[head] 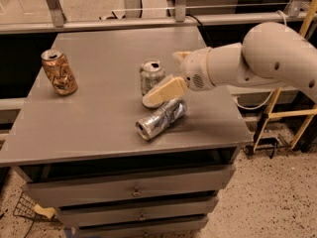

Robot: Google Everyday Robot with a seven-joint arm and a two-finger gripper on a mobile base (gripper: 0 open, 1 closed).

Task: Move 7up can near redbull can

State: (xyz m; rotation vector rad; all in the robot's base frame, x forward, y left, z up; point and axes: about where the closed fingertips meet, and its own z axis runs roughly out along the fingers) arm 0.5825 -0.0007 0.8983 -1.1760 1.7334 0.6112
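Gripper (164, 77): reaches in from the right on a white arm (267, 58), low over the grey table (89, 128).
Jaws: spread apart, pinching nothing – one pale finger (166, 89) lies near the camera, the other (180, 56) shows behind.
7up can (151, 74): upright, at the mouth of the jaws, its base crossed by the near finger; contact cannot be told.
Redbull can (161, 119): on its side, just beside the near finger on its camera side.
Orange can (59, 72): upright – well apart, far left of the jaws.
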